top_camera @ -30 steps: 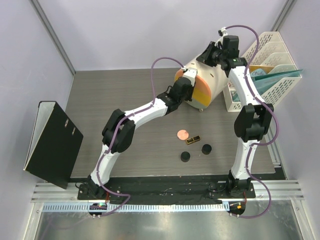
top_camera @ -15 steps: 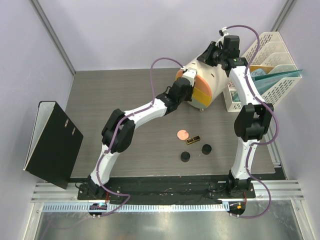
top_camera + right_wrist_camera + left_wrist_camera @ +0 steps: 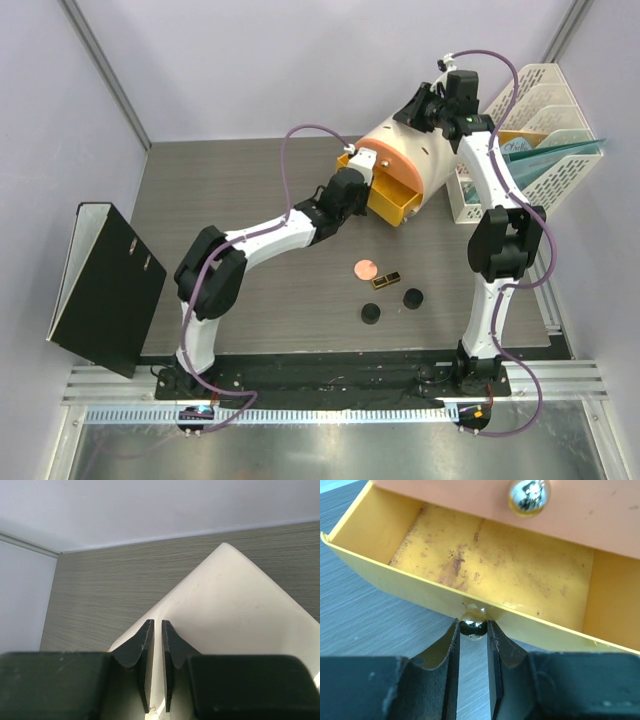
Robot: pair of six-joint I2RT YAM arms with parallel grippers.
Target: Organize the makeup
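Observation:
The cream drum-shaped box (image 3: 408, 148) stands at the back of the table. Its yellow drawer (image 3: 388, 200) is pulled out and shows an empty floor (image 3: 495, 575) in the left wrist view. My left gripper (image 3: 358, 172) (image 3: 473, 625) is shut on the drawer's chrome knob (image 3: 473, 628). Above it is the orange drawer's knob (image 3: 529, 495). My right gripper (image 3: 420, 105) (image 3: 156, 626) rests on the box top (image 3: 235, 610), jaws shut to a thin slit with nothing between them. A pink compact (image 3: 366, 268), a black-gold lipstick (image 3: 386, 279) and two black jars (image 3: 412, 297) (image 3: 371, 314) lie on the table in front.
A black binder (image 3: 105, 285) leans at the table's left edge. A white file rack (image 3: 535, 110) with teal folders stands at the back right, close to the box and my right arm.
My left gripper has drawn back toward the left and near side, pulling the yellow drawer out of the box. The right gripper stayed on the box top.

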